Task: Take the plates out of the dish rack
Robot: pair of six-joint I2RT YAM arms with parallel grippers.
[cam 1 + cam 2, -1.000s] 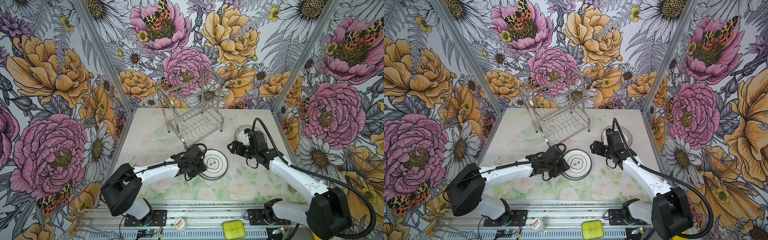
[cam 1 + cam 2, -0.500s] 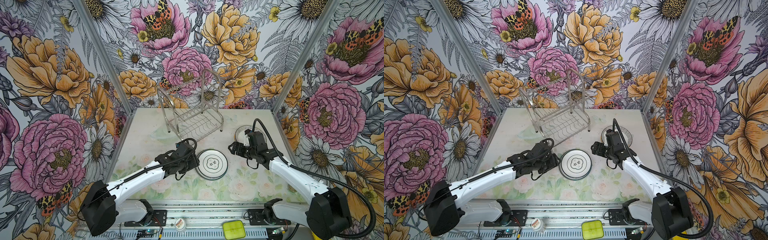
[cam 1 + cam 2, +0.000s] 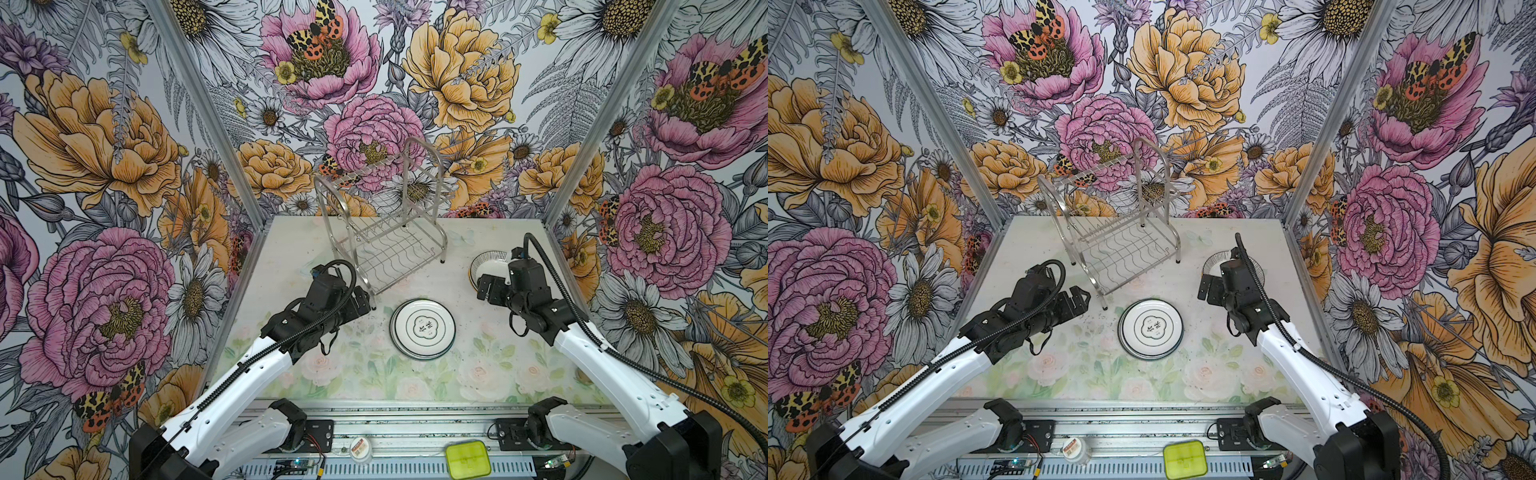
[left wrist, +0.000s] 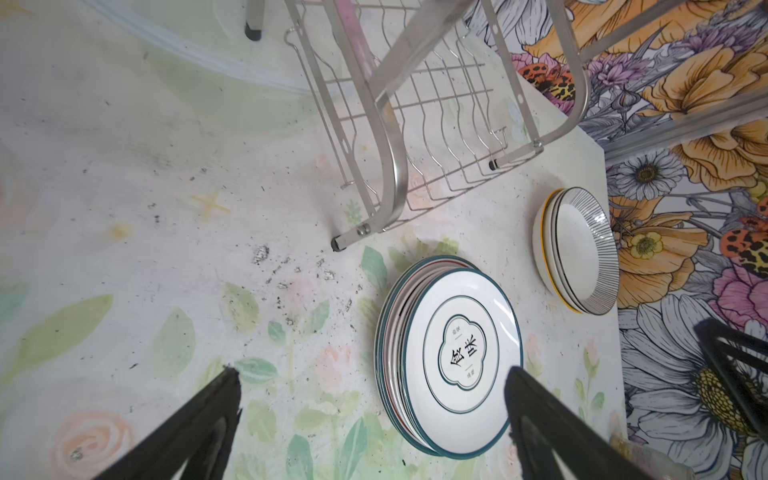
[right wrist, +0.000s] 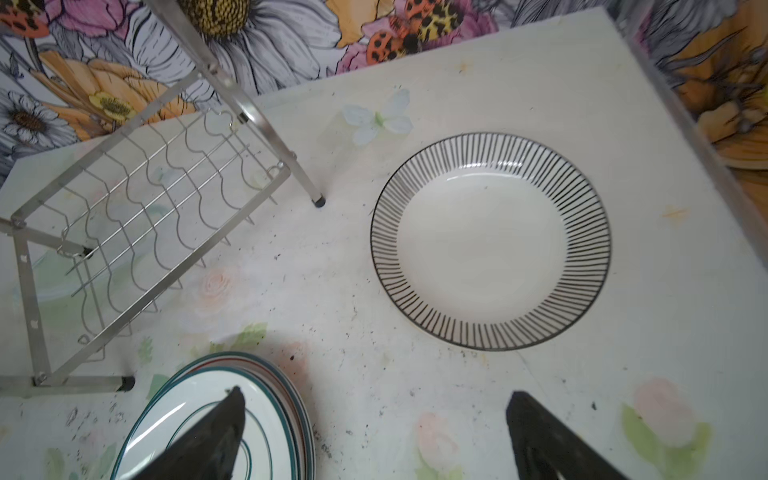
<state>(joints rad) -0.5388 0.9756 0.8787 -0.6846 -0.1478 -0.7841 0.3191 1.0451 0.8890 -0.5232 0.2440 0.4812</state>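
Plates (image 3: 422, 328) all out: left gripper (image 3: 360, 300) just let go & pulled back, jaws wide, stack now just ahead of it; right gripper (image 3: 484, 287) open too, striped pile (image 3: 486, 259) just ahead of it, rack (image 3: 390, 253) empty, so prob. done.

One dish rack (image 3: 388, 249); two plate stacks (image 3: 422, 329) (image 3: 485, 261); two claws (image 3: 365, 300) (image 3: 485, 287).

the rack (image 3: 388, 253) stands at the back middle of the counter (image 3: 291, 249). a middle stack (image 3: 422, 329) of plates lies flat just before the rack. a right stack (image 3: 485, 262) lies right of the rack. the left gripper (image 3: 360, 300) hangs left of the middle stack, and the right gripper (image 3: 487, 289) at the right stack's near side.
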